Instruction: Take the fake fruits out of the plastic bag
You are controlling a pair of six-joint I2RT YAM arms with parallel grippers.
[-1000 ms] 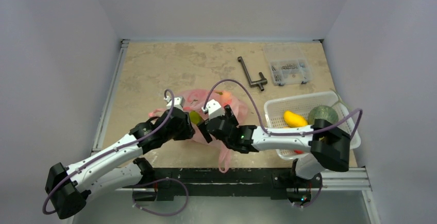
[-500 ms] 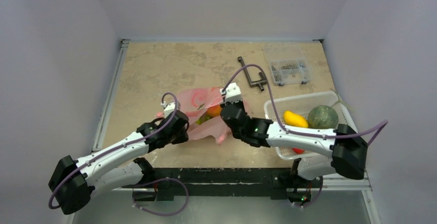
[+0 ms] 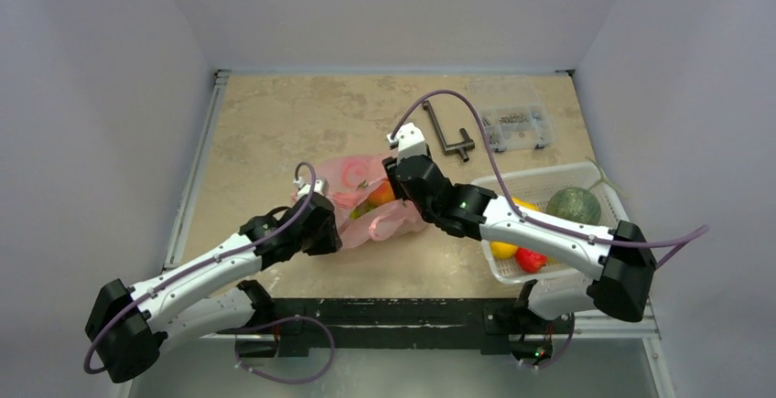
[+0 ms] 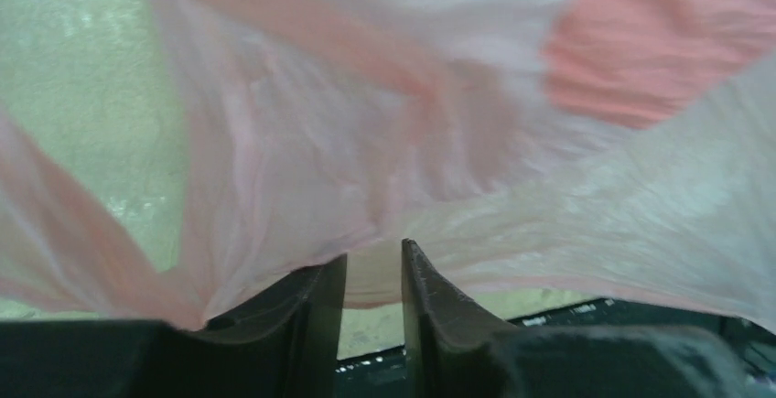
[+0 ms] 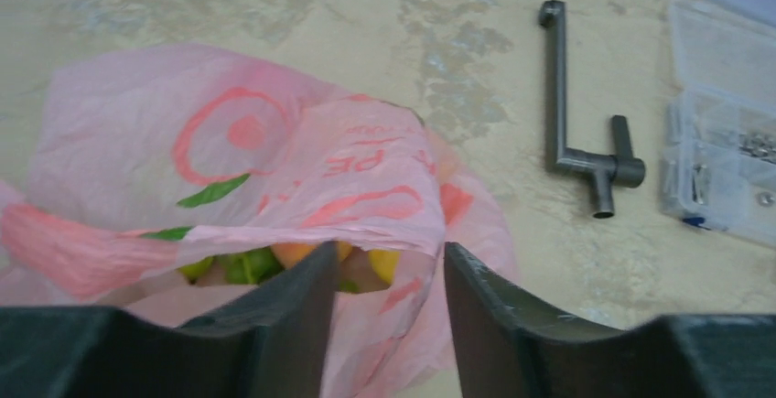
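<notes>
**A:** We're starting nearest. What is the left gripper (image 3: 335,230) doing?

**B:** We're seeing its fingers (image 4: 316,299) drawn almost together at the near-left edge of the plastic bag (image 3: 366,174) (image 4: 549,215) (image 5: 229,142). In the left wrist view, pink film is hanging beyond the tips.

**A:** Where is the bag lying?

**B:** It's lying mid-table on the tan table (image 3: 265,133), between the two grippers. Its mouth is gaping under the right gripper (image 3: 392,189).

**A:** And the fruits?

**B:** We're seeing an orange fruit (image 3: 382,195) (image 5: 307,253) and a green fruit (image 3: 360,209) (image 5: 249,265) sitting just inside the mouth. The melon (image 3: 574,206) is sitting in the white basket (image 3: 549,177) on the right. A yellow fruit (image 3: 503,250) and a red fruit (image 3: 529,259) are lying there too, partly hidden by the right arm.

**A:** What are the right fingers doing?

**B:** The fingers (image 5: 284,316) are standing apart, and bag film is hanging in the gap. We can't tell whether the pads are touching it.

**A:** What are we seeing farther back?

**B:** A grey metal crank (image 3: 448,137) (image 5: 572,114) is lying just beyond the bag. A clear parts box (image 3: 514,125) (image 5: 723,142) is sitting just right of it, well apart from the bag.
</notes>
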